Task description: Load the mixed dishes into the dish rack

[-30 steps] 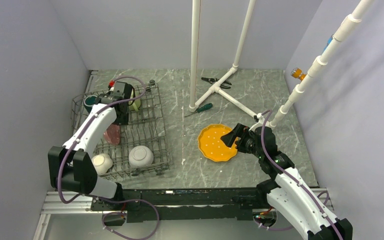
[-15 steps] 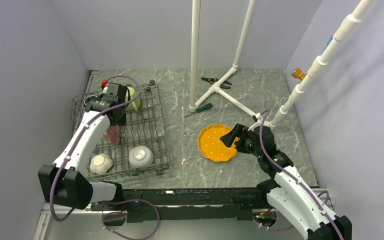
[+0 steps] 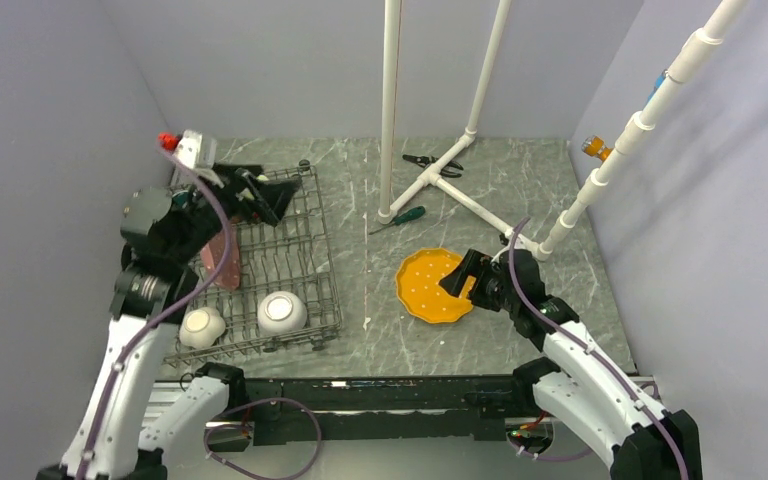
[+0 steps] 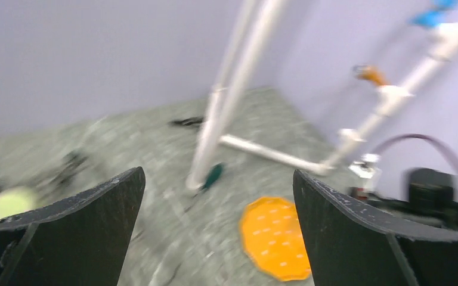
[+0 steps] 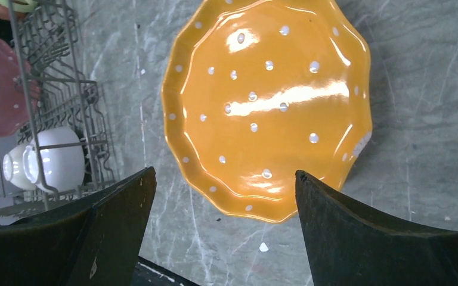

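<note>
The yellow-orange plate (image 3: 428,287) lies flat on the table, and also shows in the right wrist view (image 5: 268,107) and the left wrist view (image 4: 274,237). My right gripper (image 3: 462,276) is open just above its near-right rim, with nothing between the fingers (image 5: 225,179). The grey wire dish rack (image 3: 300,262) holds the pink dotted plate (image 3: 222,262) upright and two white-bottomed bowls (image 3: 203,326) (image 3: 281,312). My left gripper (image 3: 263,197) is open and empty, raised over the rack's back end (image 4: 217,179). A blurred light green mug (image 4: 3,204) shows at the left. The other mugs are hidden.
The white pipe frame (image 3: 390,110) stands at the back centre, with a green-handled screwdriver (image 3: 405,215) and pliers (image 3: 430,162) at its feet. Grey walls close in on the left, back and right. The rack's corner (image 5: 65,89) lies left of the plate.
My left arm has lifted up and back from the rack's far end, and its open gripper now points right across the table. The right gripper has edged slightly down over the plate.
</note>
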### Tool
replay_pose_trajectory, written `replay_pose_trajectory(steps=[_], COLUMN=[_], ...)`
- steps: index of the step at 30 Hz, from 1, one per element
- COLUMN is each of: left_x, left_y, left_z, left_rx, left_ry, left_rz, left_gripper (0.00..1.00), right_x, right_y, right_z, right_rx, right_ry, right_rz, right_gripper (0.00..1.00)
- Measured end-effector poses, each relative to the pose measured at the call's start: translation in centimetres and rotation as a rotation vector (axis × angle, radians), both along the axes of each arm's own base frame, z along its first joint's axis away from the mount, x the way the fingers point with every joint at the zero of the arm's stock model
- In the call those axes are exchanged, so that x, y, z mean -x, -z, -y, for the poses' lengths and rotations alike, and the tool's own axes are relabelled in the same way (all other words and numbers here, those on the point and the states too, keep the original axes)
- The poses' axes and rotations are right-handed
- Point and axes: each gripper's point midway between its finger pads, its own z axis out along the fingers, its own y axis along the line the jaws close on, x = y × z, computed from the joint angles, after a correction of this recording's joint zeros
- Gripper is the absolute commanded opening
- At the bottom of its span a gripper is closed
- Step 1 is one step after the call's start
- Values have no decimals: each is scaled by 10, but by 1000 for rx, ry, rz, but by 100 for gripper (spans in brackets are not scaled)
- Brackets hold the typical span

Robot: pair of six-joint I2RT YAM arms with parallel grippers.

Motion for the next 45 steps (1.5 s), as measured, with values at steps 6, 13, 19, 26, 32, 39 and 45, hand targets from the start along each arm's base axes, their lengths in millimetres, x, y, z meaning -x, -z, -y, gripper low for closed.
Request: replay_pose_trajectory(steps=[6,13,19,26,32,39,45], left_x=[-28,-34,-31,-31,-30,-37,-40], left_y=[-20,60,100,118,132,137,146], left_z=[82,137,143,150,157,151,152], left_rx=[-9,-218,-348,-435,-492,-526,-540], left_ry=[376,475,398,352,360,319,320], left_rz=[45,-67,-109,-110,-121,-123,-145], left_gripper=[99,100,99,99,99,99,99], right_x=[-2,4,3,10,3,5,5], right_y=[19,59,64,85,86,87,85], right_z=[13,45,56,53,39,36,31], right_rx=[43,233,307,309,223,147,47], right_ry=[94,243,293,306,327,394,425], right_rz=[-79,-294,-348,-454,-466,-462,-390], right_gripper=[82,77,67,41,34,12,0])
